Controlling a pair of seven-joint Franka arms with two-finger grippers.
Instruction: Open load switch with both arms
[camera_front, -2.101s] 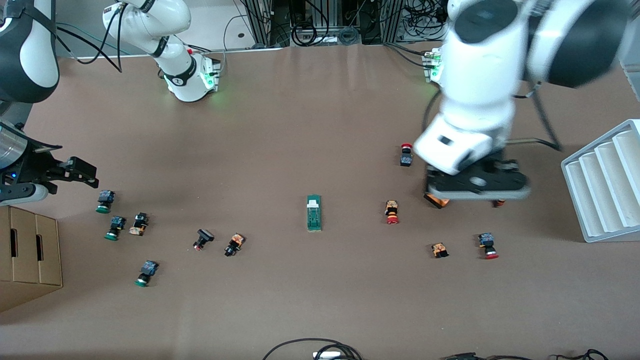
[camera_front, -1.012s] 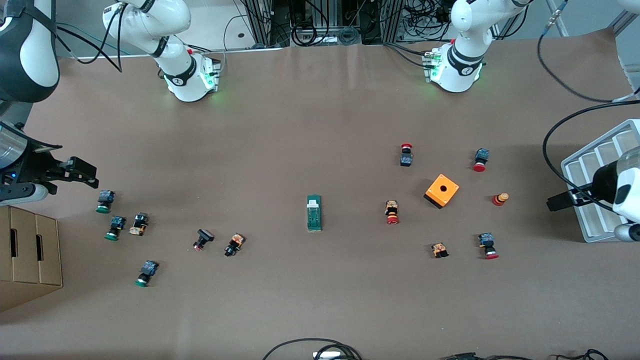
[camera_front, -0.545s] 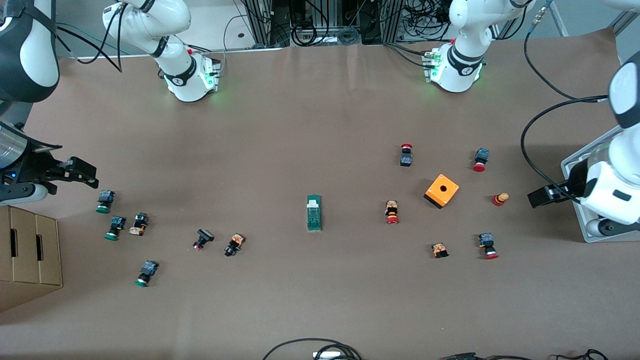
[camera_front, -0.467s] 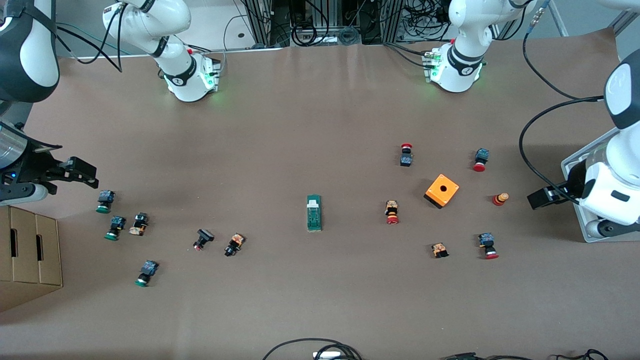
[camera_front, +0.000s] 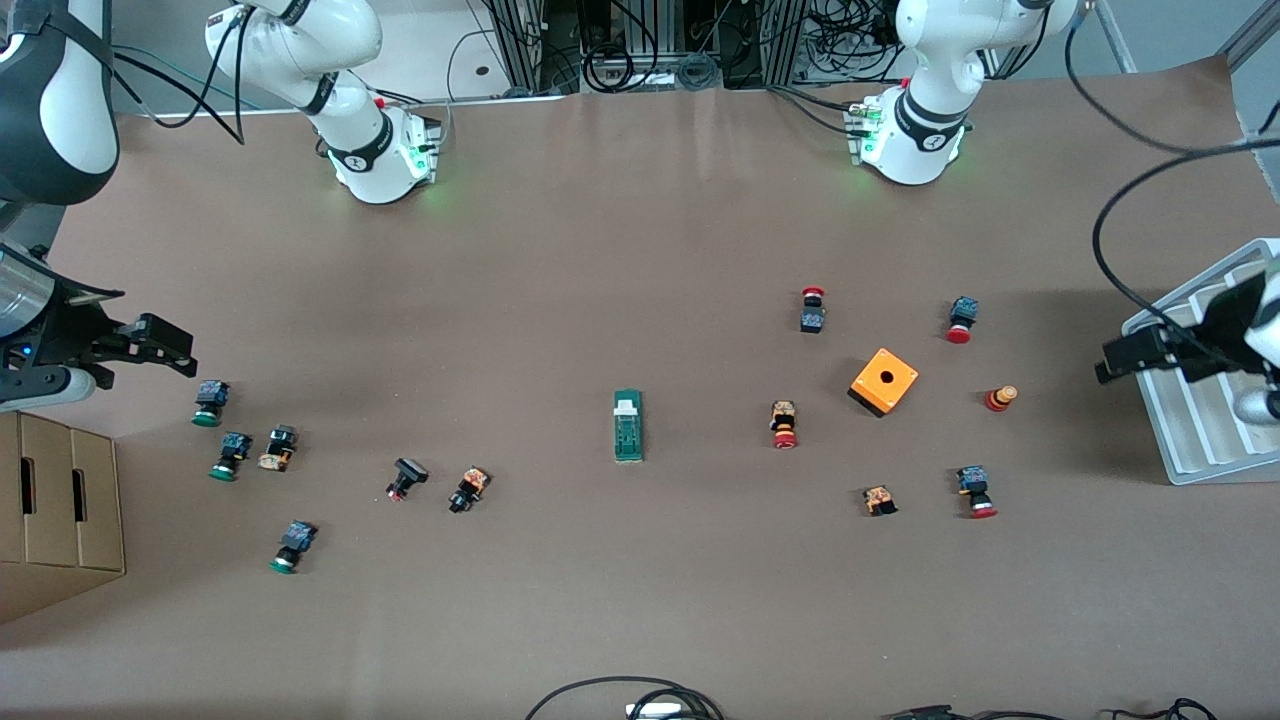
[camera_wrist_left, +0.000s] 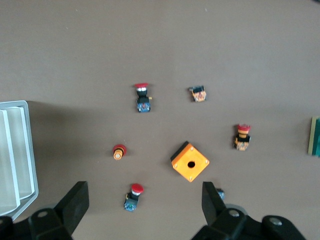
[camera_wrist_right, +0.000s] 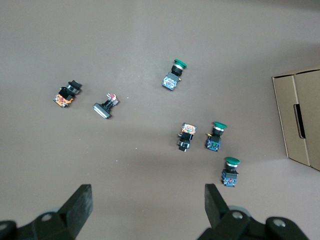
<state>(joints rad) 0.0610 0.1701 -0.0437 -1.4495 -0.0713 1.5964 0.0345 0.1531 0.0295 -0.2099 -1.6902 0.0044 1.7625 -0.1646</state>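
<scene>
Hovering high, my left gripper (camera_wrist_left: 145, 210) and right gripper (camera_wrist_right: 147, 210) both hang with jaws spread wide, holding nothing. Front view alone shows the whole load switch (camera_front: 628, 426), lying mid-frame on the table (camera_front: 640, 250); left wrist view catches only its edge at frame right. Right wrist view shows green-capped buttons (camera_wrist_right: 216, 137) beside a cardboard box (camera_wrist_right: 300, 120). The white tray (camera_front: 1200, 420) at front view's right edge: partly hidden by my arm, its visible slots empty.

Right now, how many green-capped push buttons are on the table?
3, all at the right arm's end. One is by the right gripper, one is nearer the camera beside an orange-and-black part, one is nearest the camera. None seems hidden.
</scene>
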